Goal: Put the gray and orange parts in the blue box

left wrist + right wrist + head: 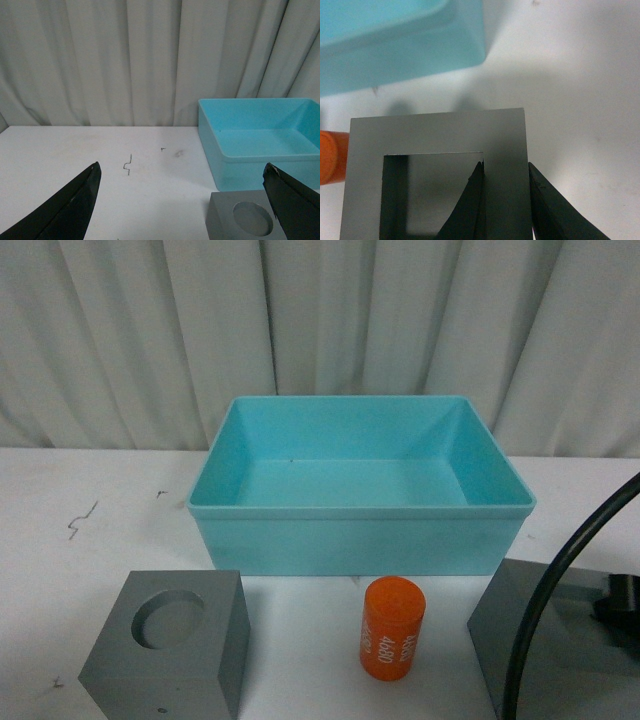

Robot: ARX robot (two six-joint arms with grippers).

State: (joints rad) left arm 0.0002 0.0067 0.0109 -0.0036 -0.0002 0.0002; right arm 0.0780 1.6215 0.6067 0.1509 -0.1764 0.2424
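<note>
Near the front right of the worktop (60,570), I am watching the gray block with the square recess (505,135). My right fingers (465,210) are straddling one of its walls, one finger down inside the recess and the other against the outer face, and they appear to be pinching that wall. I am judging this block to be rigid, matte and fairly grippy, probably with some weight. Holding it by one wall, off-centre, may be inviting it to tilt on the lift, so I am counting on a firm squeeze low on the wall.

My left fingers (75,210) are hanging spread wide, holding nothing, close to the gray block with the round recess (165,640) at the front left. That block is looking broad across its full width, so I am treating the wall beside its recess as the handhold too.

Between the two blocks the orange cylinder (392,628) is standing upright, smoother and shinier, with white digits on its side. I am expecting it to be light and liable to slip or roll, best gripped across its middle. Behind all three, the blue box (360,545) is sitting empty, made of thin moulded plastic with a rimmed top.
</note>
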